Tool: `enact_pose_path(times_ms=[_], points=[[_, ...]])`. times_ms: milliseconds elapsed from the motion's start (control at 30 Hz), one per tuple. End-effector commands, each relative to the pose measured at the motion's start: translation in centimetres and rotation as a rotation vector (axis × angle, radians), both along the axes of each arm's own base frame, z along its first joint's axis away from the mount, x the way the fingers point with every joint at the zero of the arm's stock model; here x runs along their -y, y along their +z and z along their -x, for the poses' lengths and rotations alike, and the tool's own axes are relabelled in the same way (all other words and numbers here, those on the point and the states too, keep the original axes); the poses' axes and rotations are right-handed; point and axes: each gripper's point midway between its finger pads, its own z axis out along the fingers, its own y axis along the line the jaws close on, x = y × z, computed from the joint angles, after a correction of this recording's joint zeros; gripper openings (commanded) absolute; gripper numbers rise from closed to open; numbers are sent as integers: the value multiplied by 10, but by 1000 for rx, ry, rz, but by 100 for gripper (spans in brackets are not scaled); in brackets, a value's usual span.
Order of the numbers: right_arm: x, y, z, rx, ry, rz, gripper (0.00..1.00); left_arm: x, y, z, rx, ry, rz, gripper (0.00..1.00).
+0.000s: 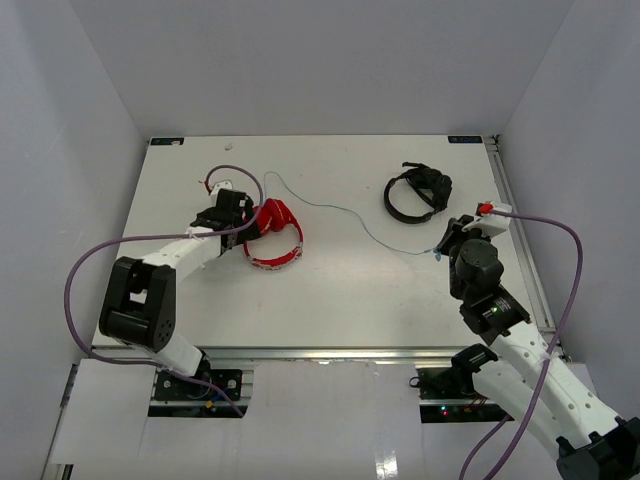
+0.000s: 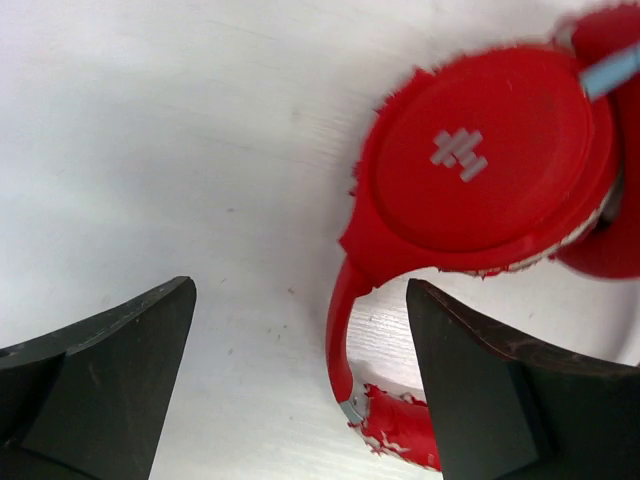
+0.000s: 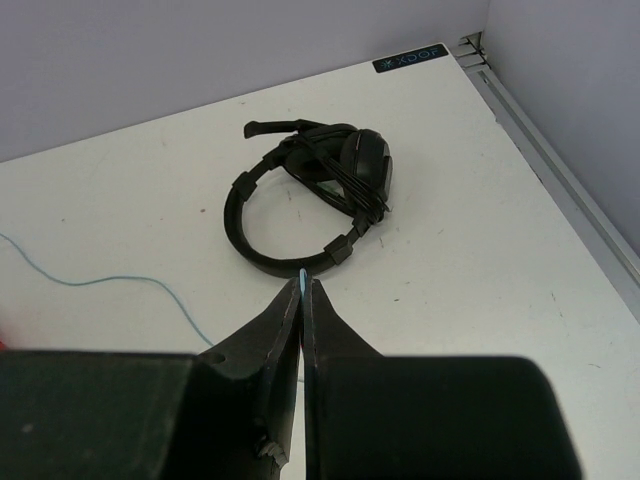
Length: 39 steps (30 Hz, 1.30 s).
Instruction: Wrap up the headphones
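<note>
Red headphones looked light and stiff, cable thin and floppy, so I'd grab the headband; left gripper hung wide open, right gripper pinched the cable end.

Headphones left of the table's centre are rendered bright red, with a pale grey stepped mark on the earcup and white flecks along the pad rims. Cable is rendered thin pale blue against the white table. Second headset near the right edge is rendered all black.
</note>
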Motion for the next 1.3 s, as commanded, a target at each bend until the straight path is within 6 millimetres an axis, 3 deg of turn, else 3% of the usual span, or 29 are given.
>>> enact_pose_path(times_ms=[0,200,333,433,533,767,1067,1267], points=[[6,17,2,68,-31,-51,8,-10,64,-5,157,269,68,98],[-1,19,2,83,11,-65,8,47,78,11,126,269,296,98],[-3,16,1,74,21,-55,8,84,78,23,151,362,425,98],[-3,18,1,79,22,-51,8,109,69,27,71,429,486,97],[-2,18,2,83,19,-50,8,132,57,29,11,548,546,85],[1,20,5,105,17,-48,8,131,14,44,-118,848,539,71],[-2,23,8,140,48,-55,8,123,11,56,-93,1023,642,68],[-5,22,7,138,61,-53,8,141,2,52,-159,1011,642,69]])
